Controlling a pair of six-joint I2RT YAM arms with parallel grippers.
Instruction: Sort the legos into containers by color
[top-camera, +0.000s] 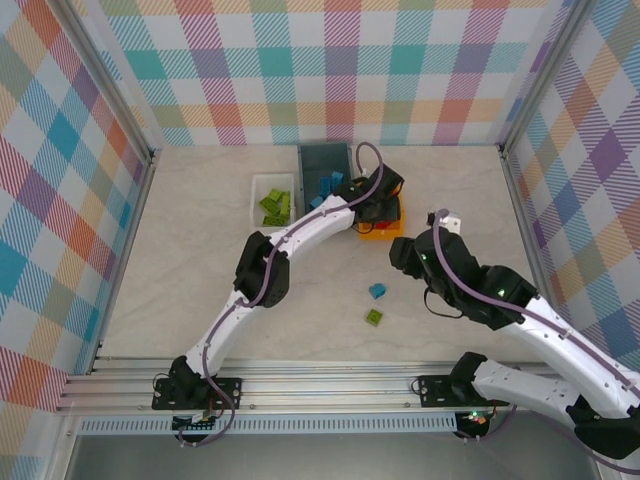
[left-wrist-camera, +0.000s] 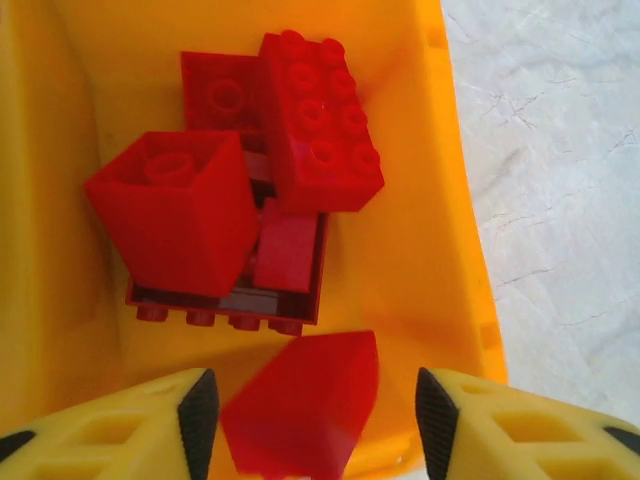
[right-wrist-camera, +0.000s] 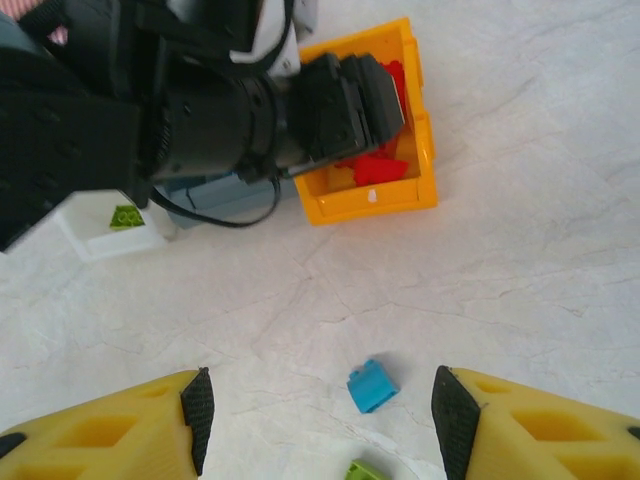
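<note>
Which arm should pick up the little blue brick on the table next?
Probably the right arm. The right tool hangs open over the blue brick, with the green brick beside it. The left tool is away over the orange bin.

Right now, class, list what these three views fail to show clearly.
1. Top external: the left arm covers most of the orange-yellow bin, so its bricks cannot be counted.
2. Right wrist: the bottom edge cuts off the lime green brick.
3. Left wrist: the lowest red brick is blurred; its studs are unreadable.
</note>
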